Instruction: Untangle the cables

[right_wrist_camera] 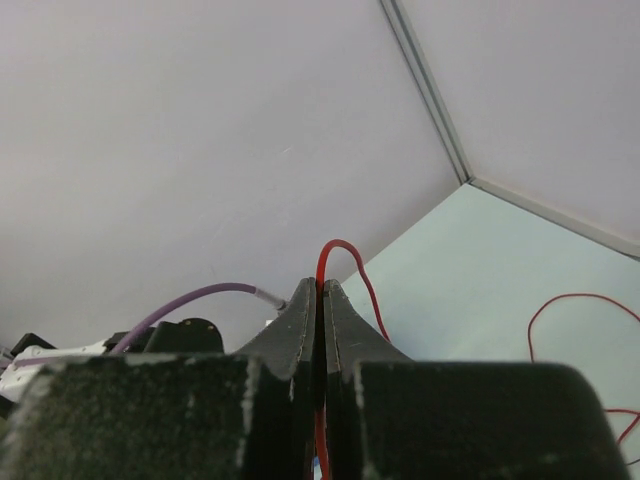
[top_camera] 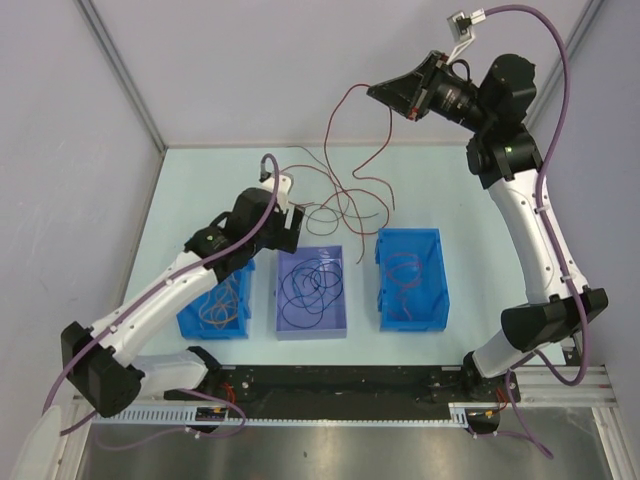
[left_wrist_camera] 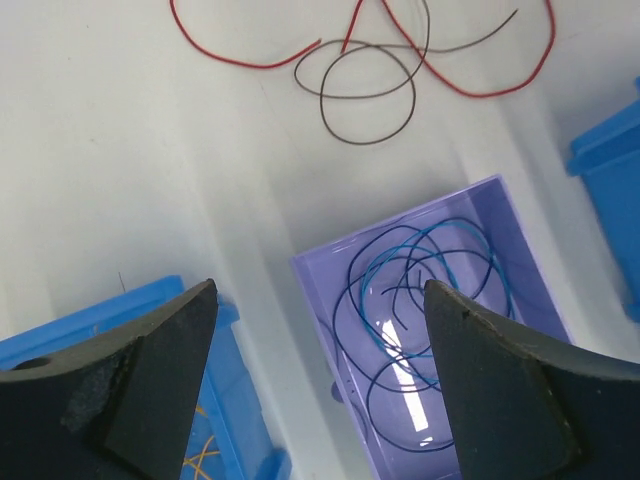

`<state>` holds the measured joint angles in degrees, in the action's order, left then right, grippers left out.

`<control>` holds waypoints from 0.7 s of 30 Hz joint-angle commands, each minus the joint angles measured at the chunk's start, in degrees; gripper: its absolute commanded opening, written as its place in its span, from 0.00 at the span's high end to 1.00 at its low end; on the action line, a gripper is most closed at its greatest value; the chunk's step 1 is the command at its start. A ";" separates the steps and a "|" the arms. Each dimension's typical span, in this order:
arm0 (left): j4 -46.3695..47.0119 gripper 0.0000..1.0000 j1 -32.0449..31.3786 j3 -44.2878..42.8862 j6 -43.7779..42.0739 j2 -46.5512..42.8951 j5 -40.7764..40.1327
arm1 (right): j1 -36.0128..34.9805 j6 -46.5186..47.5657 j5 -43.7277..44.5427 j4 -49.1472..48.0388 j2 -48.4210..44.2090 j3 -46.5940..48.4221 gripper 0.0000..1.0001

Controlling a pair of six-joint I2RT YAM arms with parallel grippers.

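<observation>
On your far left, a blue bin (top_camera: 190, 322) sits toward the near edge of the surface (top_camera: 200, 190). A few orange-tan cables (top_camera: 222, 300) lie curled inside it. Your left arm (top_camera: 170, 290) reaches forward above that bin. The left jaws are spread wide with nothing between them. From the left wrist you look down past the two fingers (left_wrist_camera: 150, 380) at the gap between this bin and the next.

Just beside the first bin is a pale purple bin (top_camera: 312, 331). It holds loose loops of dark navy cables (top_camera: 310, 285). In the wrist view you can pick out a lighter blue strand (left_wrist_camera: 400, 250) among them.

Behind the bins, on the open surface, lies the tangle (top_camera: 345, 205). There, red and dark brownish cables cross one another in slack curves. In the left wrist view, a brown loop (left_wrist_camera: 365, 140) has red strands running over its upper part.

Right of the purple bin and a little apart from it is a second blue bin (top_camera: 410, 322). It holds a few red cables (top_camera: 405, 275).

At the far right, your right arm (top_camera: 530, 230) is raised high above the back of the surface. The right jaws are pressed together, pinching a single red cable (top_camera: 340, 100). In the right wrist view it curls up out of the tips in a small arch. From above you can see it hang down in two runs to the tangle below.
</observation>
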<state>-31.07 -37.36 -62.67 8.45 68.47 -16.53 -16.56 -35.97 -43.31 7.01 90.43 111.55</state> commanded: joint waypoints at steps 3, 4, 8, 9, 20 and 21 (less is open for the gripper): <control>4.44 0.10 -0.17 -0.34 1.75 -3.78 2.65 | 0.38 2.83 4.88 -0.51 -4.64 1.57 1.00; 4.53 0.09 -0.25 -0.17 1.75 -3.95 2.56 | 0.30 3.44 5.86 0.02 -5.26 1.22 1.00; 4.88 0.09 -0.17 0.62 1.66 -5.01 2.21 | 0.38 6.95 10.43 3.88 -8.86 0.08 1.00; 4.97 0.10 -0.25 1.06 1.49 -5.44 2.03 | 0.30 7.40 11.92 4.33 -9.39 -0.36 1.00; 5.05 0.10 -0.16 1.68 1.13 -6.42 1.51 | 0.38 12.50 19.05 13.03 -18.09 -6.16 1.00; 5.05 0.10 -0.16 1.77 1.13 -6.50 1.59 | 0.38 12.76 19.83 13.29 -18.97 -7.65 1.00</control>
<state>-27.70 -37.36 -61.17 9.06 63.96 -14.81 -16.38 -26.06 -27.79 16.56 73.97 106.76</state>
